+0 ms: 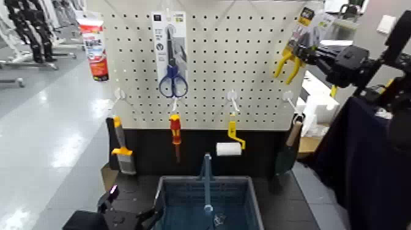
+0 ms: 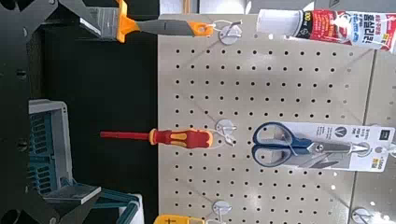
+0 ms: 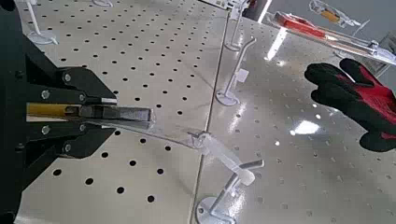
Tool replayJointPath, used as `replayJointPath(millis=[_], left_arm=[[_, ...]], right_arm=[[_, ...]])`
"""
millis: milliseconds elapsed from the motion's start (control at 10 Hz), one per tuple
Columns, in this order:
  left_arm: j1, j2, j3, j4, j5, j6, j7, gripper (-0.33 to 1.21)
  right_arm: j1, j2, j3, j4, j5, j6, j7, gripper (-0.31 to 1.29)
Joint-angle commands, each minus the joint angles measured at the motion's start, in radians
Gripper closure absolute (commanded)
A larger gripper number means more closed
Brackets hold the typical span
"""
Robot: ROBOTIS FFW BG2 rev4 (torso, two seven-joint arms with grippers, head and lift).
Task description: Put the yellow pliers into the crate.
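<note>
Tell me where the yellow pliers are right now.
In the head view, the yellow pliers are at the pegboard's upper right corner, held by the right gripper, high above the crate.

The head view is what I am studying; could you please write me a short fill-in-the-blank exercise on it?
1. The right tool grips the yellow pliers at the pegboard's upper ____ corner.
2. The scissors have ____ handles.
3. The screwdriver hangs between the brush and the ____.
4. The left tool waits low, on the ____ side of the crate.

Missing words: right; blue; paint roller; left.
</note>
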Motion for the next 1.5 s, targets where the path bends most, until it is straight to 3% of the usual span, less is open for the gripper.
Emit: replayJointPath(millis=[100, 500, 1100, 1500], left_arm=[[0.001, -0.001, 0.0, 0.0, 0.0, 0.002, -0.001, 0.13], [0.001, -0.001, 0.002, 0.0, 0.003, 0.003, -0.001, 0.13], [0.004, 0.001, 0.006, 0.0, 0.006, 0.006, -0.001, 0.13], [0.001, 0.016, -0.005, -0.003, 0.009, 0.011, 0.004, 0.13]], right_arm=[[-0.001, -0.002, -0.002, -0.002, 0.0, -0.001, 0.0, 1.05], [-0.01, -0.008, -0.016, -0.039, 0.014, 0.013, 0.0, 1.05], [-0.013, -0.029, -0.045, -0.192, 0.026, 0.085, 0.003, 1.05], [0.057, -0.011, -0.083, -0.278, 0.006, 0.11, -0.004, 1.05]])
